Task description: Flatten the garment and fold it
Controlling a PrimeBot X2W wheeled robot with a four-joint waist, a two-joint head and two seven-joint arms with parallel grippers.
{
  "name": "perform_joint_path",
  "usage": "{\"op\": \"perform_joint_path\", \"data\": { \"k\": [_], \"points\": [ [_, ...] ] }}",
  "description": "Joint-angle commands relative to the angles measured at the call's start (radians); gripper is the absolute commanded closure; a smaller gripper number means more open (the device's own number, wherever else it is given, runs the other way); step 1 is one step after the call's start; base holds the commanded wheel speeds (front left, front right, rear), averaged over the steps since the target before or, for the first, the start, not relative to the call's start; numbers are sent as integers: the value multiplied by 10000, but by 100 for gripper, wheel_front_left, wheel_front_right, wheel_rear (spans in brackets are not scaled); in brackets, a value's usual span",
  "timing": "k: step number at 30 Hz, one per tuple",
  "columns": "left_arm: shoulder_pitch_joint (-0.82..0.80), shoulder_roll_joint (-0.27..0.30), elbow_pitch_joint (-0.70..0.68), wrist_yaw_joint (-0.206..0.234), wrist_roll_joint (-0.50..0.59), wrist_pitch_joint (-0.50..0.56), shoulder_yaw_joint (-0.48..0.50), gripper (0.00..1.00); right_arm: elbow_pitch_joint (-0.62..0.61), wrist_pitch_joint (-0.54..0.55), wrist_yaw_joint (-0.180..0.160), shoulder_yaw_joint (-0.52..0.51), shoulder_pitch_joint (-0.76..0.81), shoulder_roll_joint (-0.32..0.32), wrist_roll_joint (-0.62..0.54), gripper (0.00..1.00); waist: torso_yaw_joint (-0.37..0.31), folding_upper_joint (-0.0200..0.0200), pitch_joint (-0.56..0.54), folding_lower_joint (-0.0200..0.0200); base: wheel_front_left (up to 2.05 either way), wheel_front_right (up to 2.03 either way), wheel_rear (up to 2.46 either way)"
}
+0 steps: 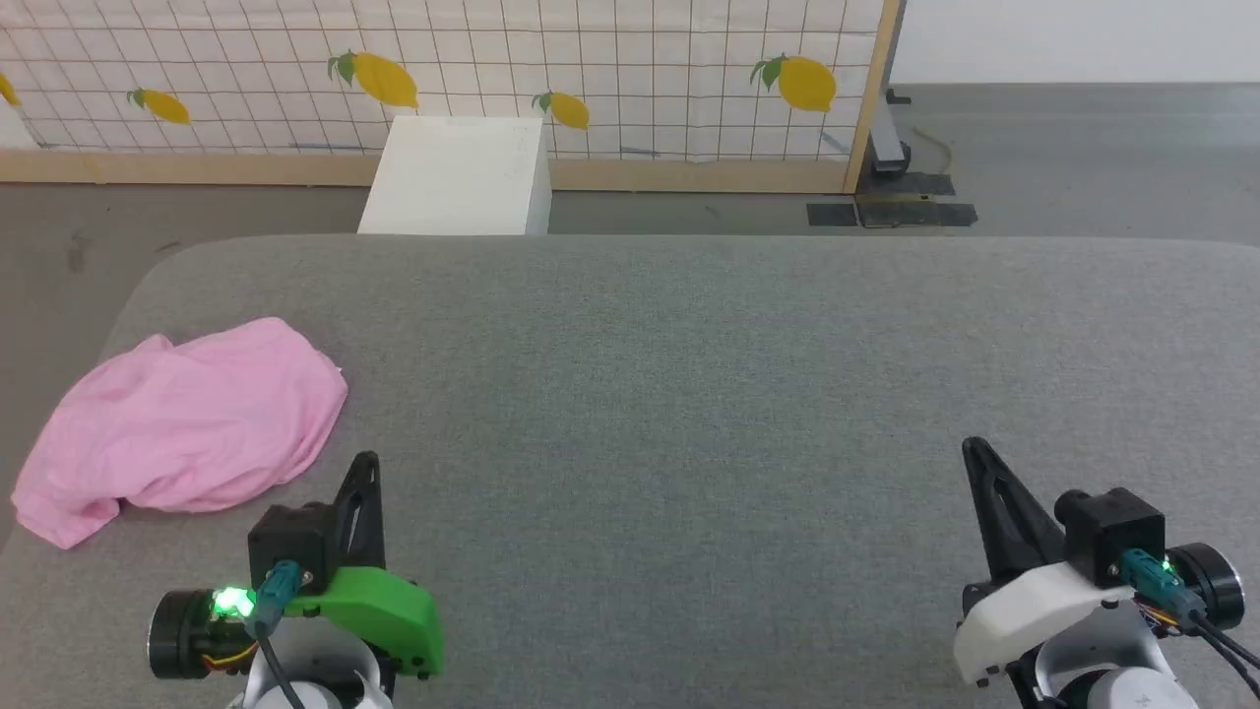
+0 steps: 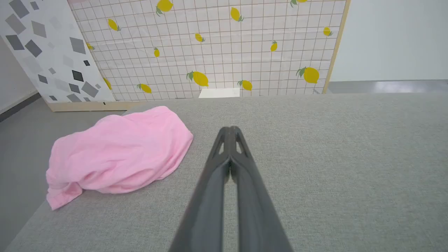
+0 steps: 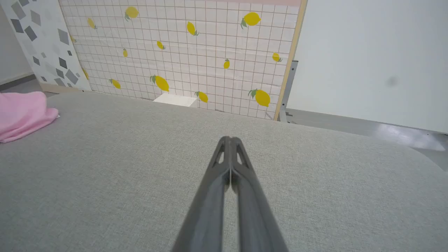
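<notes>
The garment (image 1: 187,423) lies in a pink heap at the left edge of the table (image 1: 689,374), not far from the far left corner. It is bunched up, not flat. Its long side runs slantwise, from a low floppy end right at the left edge up to a rounder, puffier end further in. No waistband or label can be seen from here.

The left gripper (image 1: 366,461) is just to the right of the heap, near it but not touching. The heap is a little ahead of it and off to its left. Its two dark fingers are pressed together with nothing in them. This is the nearer arm, so it looks like the one to reach first.

The right gripper (image 1: 975,448) is well apart, over by the right side of the table. Its fingers are pressed together too, and hold nothing.

The cloth looks thin, soft and wrinkly. The table top is grey, fuzzy and flat, with round corners.
</notes>
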Motion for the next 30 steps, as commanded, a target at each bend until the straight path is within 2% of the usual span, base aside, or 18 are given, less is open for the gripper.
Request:
{"op": "perform_joint_path", "data": {
  "k": [1, 30],
  "points": [
    [0, -42, -26, 68, 105, 14, 37, 100, -57, 1, -15, 14, -155, 22, -60, 100, 0, -1, 0, 0, 0, 0, 0],
    [0, -42, -26, 68, 105, 14, 37, 100, -57, 1, -15, 14, -155, 22, -60, 100, 0, -1, 0, 0, 0, 0, 0]
  ]
}}
